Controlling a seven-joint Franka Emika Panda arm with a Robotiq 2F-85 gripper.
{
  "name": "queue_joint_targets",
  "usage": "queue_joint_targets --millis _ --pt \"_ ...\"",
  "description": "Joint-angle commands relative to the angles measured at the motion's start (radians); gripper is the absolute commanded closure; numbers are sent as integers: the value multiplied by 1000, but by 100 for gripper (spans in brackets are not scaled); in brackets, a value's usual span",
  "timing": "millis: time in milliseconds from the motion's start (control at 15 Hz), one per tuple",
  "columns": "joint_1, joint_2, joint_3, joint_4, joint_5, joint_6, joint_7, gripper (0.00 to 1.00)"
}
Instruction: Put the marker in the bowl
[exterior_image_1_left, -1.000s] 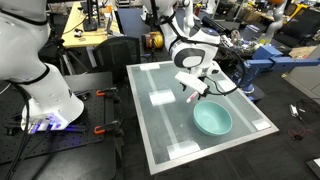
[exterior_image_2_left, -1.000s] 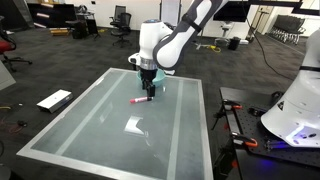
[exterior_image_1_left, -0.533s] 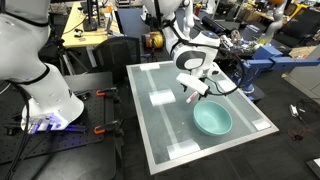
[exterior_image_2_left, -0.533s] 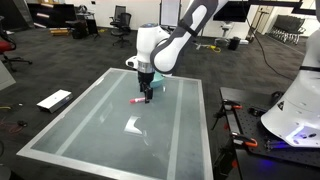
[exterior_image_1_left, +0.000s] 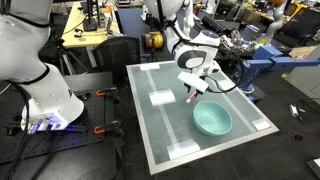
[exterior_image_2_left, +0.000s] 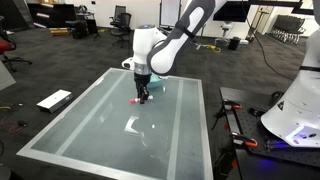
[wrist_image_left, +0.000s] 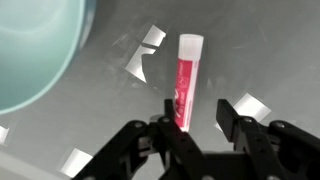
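Note:
The marker (wrist_image_left: 188, 80), pink-red with a whitish cap, lies flat on the glass table (exterior_image_1_left: 160, 135). In the wrist view its near end sits between the fingers of my gripper (wrist_image_left: 197, 108). The marker rests against one finger, and a gap shows between it and the other finger (wrist_image_left: 228, 108). The jaws are partly closed around it and stand low over the table. The teal bowl (exterior_image_1_left: 212, 120) stands upright a short way from the gripper (exterior_image_1_left: 192, 96), and its rim (wrist_image_left: 30, 50) shows at the wrist view's upper left edge. In an exterior view the gripper (exterior_image_2_left: 141, 96) hangs over the marker (exterior_image_2_left: 136, 101).
A white robot base (exterior_image_1_left: 40, 85) stands beside the table, and another white body (exterior_image_2_left: 298, 110) is at the frame's edge. Pale tape patches (wrist_image_left: 152, 40) mark the glass. Desks, chairs and cables surround the table.
The gripper has come down over the marker, and its jaws have narrowed from wide open to partly closed around it. Marker and bowl have not moved.

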Motion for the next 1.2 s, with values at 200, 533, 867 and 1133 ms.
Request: queue_joint_targets --millis 200,533,867,1133 --pt "-5 24 15 40 -22 5 22 100" --pt "10 -52 -2 0 -18 1 82 95" --pt "27 -168 -30 -48 -28 10 211 95" --pt "56 -258 -89 -75 -58 12 343 95"
